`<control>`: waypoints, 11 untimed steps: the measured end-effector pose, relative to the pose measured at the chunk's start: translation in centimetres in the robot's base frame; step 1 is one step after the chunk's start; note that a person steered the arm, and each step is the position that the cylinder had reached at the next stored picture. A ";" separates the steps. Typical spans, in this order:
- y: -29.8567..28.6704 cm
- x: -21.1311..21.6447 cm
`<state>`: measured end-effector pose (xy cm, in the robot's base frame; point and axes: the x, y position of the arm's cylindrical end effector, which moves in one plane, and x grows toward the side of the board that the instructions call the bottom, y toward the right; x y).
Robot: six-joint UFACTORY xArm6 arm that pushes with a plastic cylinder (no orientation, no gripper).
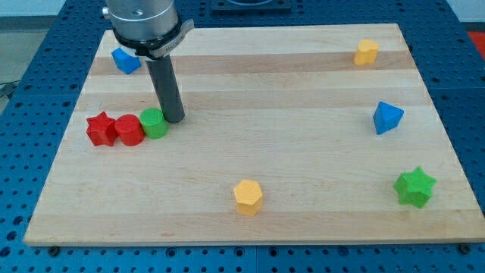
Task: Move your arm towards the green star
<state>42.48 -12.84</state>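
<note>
Green star sits near the view's bottom-right corner of the wooden board, upright, nothing touching it. Closest neighbour is a blue block above it by the right edge, shape hard to call, looks like a wedge.

We have no gripper, just the dark rod; our tip holds nothing. It's down on the board at the view's left, well apart from the star, just beside the right side of a green cylinder. Touching or a hair off, we can't tell.

That green cylinder sits pressed into a row: a red cylinder to its left, then a red star.

Other blocks: a yellow hexagon at bottom centre, a yellow block top right, another blue block top left, partly tucked under the arm's housing, shape unclear.

The housing is cut off by the view's top edge. No containers on the board.
</note>
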 end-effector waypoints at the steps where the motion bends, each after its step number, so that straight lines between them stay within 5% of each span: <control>1: 0.0 0.2; 7: 1.7 1.8; 9: 11.7 3.6; 11: 26.5 14.2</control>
